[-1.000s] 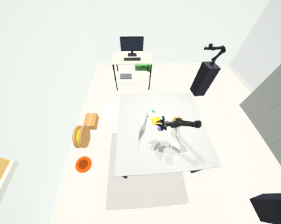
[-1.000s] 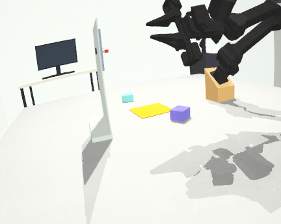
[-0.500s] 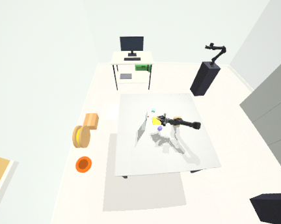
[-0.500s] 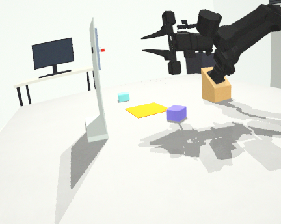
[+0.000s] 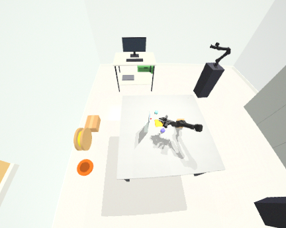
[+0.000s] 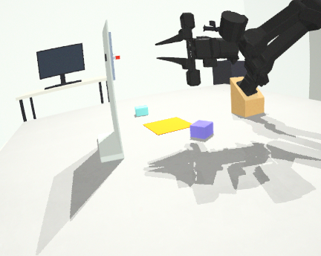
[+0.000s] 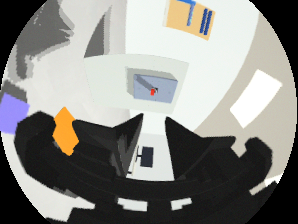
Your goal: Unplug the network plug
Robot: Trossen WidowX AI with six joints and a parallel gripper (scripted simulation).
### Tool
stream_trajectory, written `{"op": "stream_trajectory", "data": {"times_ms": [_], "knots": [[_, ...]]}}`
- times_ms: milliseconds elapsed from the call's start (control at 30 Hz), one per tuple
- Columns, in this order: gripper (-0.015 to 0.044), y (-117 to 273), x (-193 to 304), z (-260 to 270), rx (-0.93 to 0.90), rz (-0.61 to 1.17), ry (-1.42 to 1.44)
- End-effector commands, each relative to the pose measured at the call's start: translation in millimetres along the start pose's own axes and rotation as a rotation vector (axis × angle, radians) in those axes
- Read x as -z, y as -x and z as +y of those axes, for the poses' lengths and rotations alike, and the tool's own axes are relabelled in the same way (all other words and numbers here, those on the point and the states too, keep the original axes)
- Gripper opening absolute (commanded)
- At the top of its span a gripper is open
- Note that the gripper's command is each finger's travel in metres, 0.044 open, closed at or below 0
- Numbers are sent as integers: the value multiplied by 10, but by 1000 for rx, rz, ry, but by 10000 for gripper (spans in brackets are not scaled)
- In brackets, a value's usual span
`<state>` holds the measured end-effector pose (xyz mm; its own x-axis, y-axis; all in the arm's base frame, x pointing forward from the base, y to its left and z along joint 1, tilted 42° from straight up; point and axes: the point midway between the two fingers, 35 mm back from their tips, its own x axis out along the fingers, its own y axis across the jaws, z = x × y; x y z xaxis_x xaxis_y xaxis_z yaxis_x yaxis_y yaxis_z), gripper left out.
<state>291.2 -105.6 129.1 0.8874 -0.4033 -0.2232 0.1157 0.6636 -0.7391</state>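
The plug's small red part (image 5: 150, 118) (image 6: 117, 57) (image 7: 152, 92) sticks out of the blue-grey plate (image 7: 165, 86) high on the upright pale panel (image 5: 145, 131) (image 6: 116, 130) (image 7: 107, 80). The tab on top is too small to make out. The marked square (image 5: 158, 123) (image 6: 168, 126) is flat and yellow on the table, in front of the panel. My gripper (image 6: 156, 51) (image 7: 154, 117) is partly open and empty. Its fingers point at the panel at about the plug's height, with a wide gap between fingertips and plug. It touches nothing.
A purple block (image 5: 162, 130) (image 6: 201, 130) (image 7: 12, 114) lies on the table close to the square, on the side away from the panel. A small teal block (image 5: 156, 112) (image 6: 141, 111) lies behind the square. The arm's base stands on a wooden block (image 6: 250, 106) at the right.
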Motion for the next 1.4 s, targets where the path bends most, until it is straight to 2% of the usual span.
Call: {"op": "stream_trajectory", "data": {"times_ms": [0,400,1367], "knots": [[156,-100,-23,-2,0,3,7],[156,-399,-81,24,2,2,6],[156,-754,-188,8,4,0,6]]}}
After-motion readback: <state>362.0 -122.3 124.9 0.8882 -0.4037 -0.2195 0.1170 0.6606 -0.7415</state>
